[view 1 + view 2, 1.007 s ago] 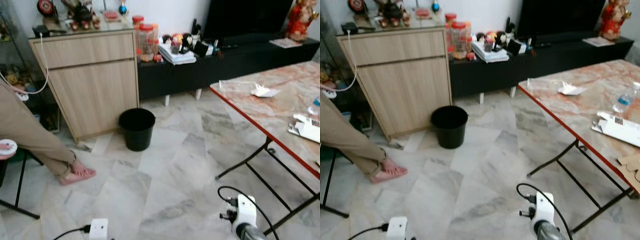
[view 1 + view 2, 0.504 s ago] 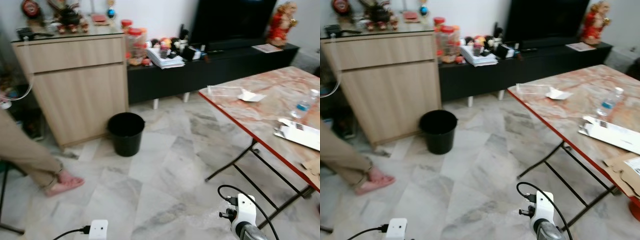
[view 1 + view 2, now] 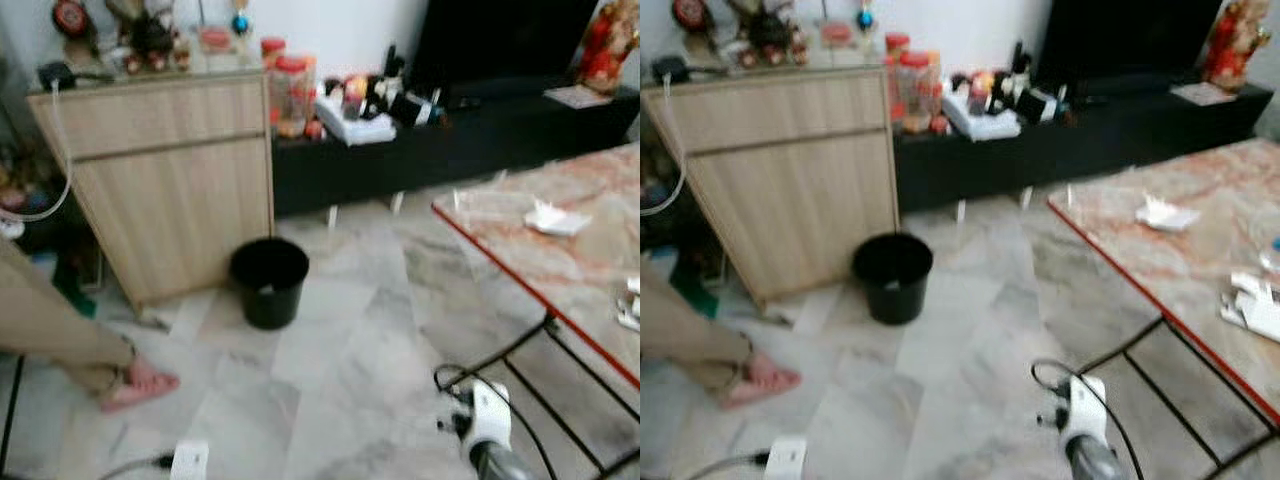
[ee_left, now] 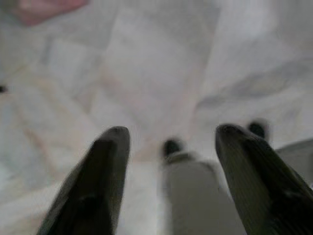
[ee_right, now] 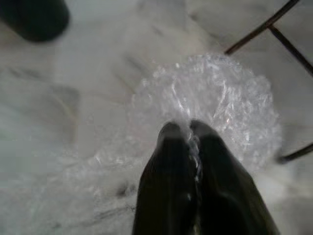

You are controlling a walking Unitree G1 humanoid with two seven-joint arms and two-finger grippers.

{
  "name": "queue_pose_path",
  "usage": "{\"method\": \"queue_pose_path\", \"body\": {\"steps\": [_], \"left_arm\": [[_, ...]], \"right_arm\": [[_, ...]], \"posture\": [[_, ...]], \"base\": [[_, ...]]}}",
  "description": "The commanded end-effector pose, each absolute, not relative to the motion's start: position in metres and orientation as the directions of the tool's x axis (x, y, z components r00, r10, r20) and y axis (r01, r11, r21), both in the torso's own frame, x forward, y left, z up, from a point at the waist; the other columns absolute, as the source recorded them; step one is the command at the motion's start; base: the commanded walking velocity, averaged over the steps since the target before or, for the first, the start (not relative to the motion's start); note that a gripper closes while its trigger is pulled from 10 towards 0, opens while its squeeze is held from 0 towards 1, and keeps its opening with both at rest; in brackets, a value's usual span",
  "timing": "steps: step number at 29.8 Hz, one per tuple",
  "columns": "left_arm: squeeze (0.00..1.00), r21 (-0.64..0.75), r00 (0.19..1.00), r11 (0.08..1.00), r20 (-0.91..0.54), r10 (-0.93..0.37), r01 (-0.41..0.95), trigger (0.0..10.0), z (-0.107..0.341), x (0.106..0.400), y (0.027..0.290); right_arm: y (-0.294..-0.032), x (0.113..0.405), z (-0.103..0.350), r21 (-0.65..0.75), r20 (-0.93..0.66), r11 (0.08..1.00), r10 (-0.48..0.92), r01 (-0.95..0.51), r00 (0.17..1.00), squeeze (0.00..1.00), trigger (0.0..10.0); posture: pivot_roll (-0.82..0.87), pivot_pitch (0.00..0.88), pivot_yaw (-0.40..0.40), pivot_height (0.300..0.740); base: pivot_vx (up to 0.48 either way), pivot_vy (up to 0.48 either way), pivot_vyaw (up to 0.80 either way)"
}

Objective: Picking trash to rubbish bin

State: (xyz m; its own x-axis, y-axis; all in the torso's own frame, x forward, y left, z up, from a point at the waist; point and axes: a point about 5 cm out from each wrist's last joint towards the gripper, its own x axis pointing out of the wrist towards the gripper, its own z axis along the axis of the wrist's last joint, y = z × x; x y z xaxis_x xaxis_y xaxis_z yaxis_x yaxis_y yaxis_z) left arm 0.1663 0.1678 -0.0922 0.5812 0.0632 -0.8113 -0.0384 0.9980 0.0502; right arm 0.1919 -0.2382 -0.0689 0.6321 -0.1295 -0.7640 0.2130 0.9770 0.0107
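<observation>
Right wrist view shows the right pincer (image 5: 190,128) clamped on what looks like crumpled clear plastic wrap (image 5: 215,103) above the marble floor (image 3: 340,360), the left wrist view shows the left pincer (image 4: 168,139) hanging spread, and the head views show the black rubbish bin (image 3: 268,282) standing beside the wooden cabinet (image 3: 170,180).

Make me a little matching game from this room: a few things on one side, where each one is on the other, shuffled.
Things:
1. black rubbish bin
2. crumpled clear plastic
3. white paper scrap
4. red-lidded jars

Places:
A. on the marble-top table
B. on the floor beside the wooden cabinet
C. pinched in the right gripper
D. on the low black TV bench

Pairs: 1-B, 2-C, 3-A, 4-D
</observation>
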Motion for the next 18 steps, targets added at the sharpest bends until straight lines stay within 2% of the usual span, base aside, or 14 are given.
{"method": "queue_pose_path", "body": {"steps": [1,3,18], "left_arm": [[0.00,0.073,0.560,0.997,-0.825,0.078,-0.031,10.0,-0.0943,0.1603,0.1761],[0.00,0.073,0.562,0.997,-0.824,0.076,-0.027,10.0,-0.0940,0.1611,0.1755],[0.00,0.074,0.567,0.997,-0.821,0.069,-0.014,10.0,-0.0930,0.1637,0.1747]], "right_arm": [[-0.2289,0.2109,-0.0605,0.034,-0.726,0.980,-0.110,0.195,0.678,0.00,10.0],[-0.2284,0.2110,-0.0605,0.036,-0.727,0.981,-0.107,0.193,0.679,0.00,10.0],[-0.2301,0.2100,-0.0611,0.049,-0.732,0.970,-0.127,0.238,0.670,0.00,10.0]], "posture": [[0.00,0.000,-0.076,0.740],[0.00,0.000,-0.076,0.740],[0.01,0.000,-0.077,0.740]], "base": [[0.480,0.000,0.80],[0.480,0.000,0.79],[0.480,0.000,0.00]]}}
